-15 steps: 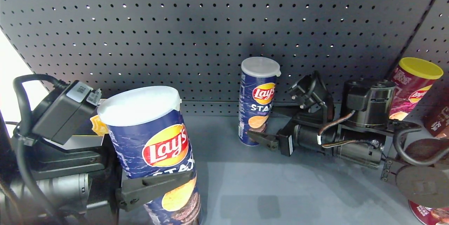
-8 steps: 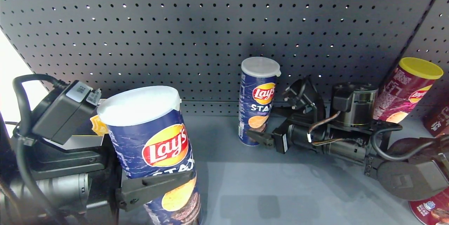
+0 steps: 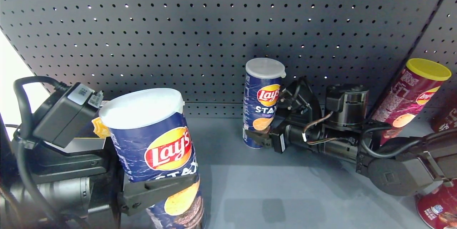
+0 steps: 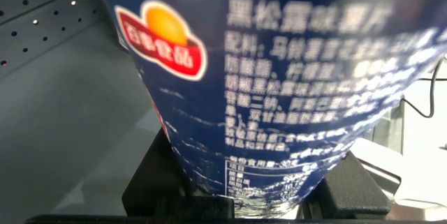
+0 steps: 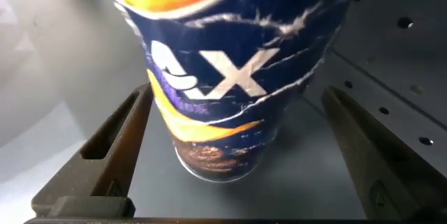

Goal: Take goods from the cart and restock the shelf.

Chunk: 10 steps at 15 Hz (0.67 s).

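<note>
Already you had one dark-blue cardboard chip can [image 3: 262, 104] with a clear plastic lid upright at the back of the grey metal shelf [image 3: 285, 193], the right claw [image 5: 234, 112] apart around it. Your left claw [image 3: 160, 189] was clamped on a second such can [image 3: 157, 150], which I judge not yet placed.

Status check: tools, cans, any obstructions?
Left tool shut on near blue can. Right tool open, straddling far blue can at back panel. Maroon can close behind right arm.
</note>
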Available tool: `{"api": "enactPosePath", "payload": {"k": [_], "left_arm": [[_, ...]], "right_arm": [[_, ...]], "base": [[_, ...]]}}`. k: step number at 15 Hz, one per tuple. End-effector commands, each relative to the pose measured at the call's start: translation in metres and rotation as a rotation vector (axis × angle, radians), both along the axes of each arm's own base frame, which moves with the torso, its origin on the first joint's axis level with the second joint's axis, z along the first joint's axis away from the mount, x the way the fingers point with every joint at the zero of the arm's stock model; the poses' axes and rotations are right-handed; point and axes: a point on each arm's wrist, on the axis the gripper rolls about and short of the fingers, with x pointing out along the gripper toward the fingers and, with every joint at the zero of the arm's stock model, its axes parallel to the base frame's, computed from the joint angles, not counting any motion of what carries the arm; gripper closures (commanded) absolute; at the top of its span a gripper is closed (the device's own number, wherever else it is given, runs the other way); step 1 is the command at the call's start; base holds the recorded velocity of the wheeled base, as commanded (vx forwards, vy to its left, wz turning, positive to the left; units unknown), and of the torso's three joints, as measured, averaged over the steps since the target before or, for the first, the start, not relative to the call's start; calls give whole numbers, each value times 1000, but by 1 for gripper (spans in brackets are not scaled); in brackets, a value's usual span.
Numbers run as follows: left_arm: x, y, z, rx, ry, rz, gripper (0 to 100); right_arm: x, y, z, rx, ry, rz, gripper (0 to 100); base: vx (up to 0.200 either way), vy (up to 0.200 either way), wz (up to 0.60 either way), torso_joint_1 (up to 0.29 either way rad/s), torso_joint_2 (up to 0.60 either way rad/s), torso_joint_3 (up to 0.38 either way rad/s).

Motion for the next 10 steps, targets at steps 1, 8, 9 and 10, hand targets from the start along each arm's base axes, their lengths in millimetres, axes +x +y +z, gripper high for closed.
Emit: {"api": "enactPosePath", "payload": {"k": [1, 8, 9, 10], "left_arm": [[0, 0, 0, -1, -1, 0, 100], [-1, 1, -1, 1, 1, 0, 100], [-1, 1, -1, 1, 1, 0, 100], [-1, 1, 0, 0, 0, 0, 100]], "right_arm": [[5, 3, -1, 2, -2, 0, 0], [7, 12, -3, 14, -19, 14, 100], [5, 12, -2, 14, -19, 16, 100], [2, 13, 1, 16, -23, 17, 100]], "base": [[0, 0, 0, 0, 0, 0], [0, 0, 0, 0, 0, 0], [0, 0, 0, 0, 0, 0], [0, 0, 0, 0, 0, 0]]}}
